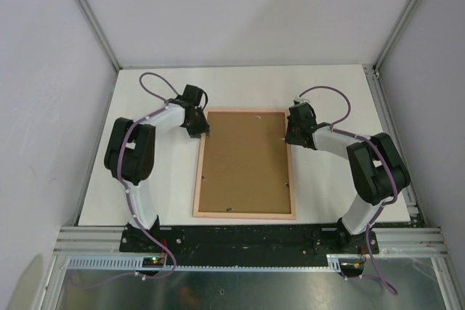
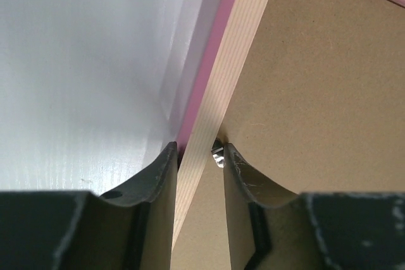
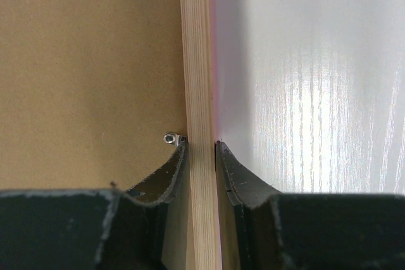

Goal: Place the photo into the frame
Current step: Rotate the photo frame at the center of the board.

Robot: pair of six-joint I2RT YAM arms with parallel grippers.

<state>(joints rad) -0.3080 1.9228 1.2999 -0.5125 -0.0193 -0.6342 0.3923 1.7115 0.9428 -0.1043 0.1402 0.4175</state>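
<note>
- While the frame (image 1: pixel 197 179) lay face down on the table (image 1: pixel 152 92), peach-wood back up, its long axis ran straight away from your side of the table, near edge to far.
- The brown board (image 1: pixel 243 161) filled the opening. You could not see the photo in any view, so whether it already sat under the board could not be told.
- Your left gripper (image 2: pixel 198 150) straddled the left rail toward the far end, with one finger outside by the pink edge and the other inside over the board. The fingers stood close to the wood, but I could not tell whether they pinched it or only bracketed it.
- Your right gripper (image 3: pixel 201 143) straddled the right rail at about the same station. Both fingers looked pressed to the wood, so I judged it clamped on the frame.
- A small metal clip (image 3: pixel 172 138) sat against the right inner fingertip, and another clip (image 2: pixel 217 155) sat just beside the left inner finger.
- The next move turned on one relation: each rail ran lengthwise between its fingers, one arm per side, neither nearer than the other.
- Both grips sat toward the far end, so in a lift the near end would probably drag or pivot on the table. You would have needed to raise both sides evenly.
</note>
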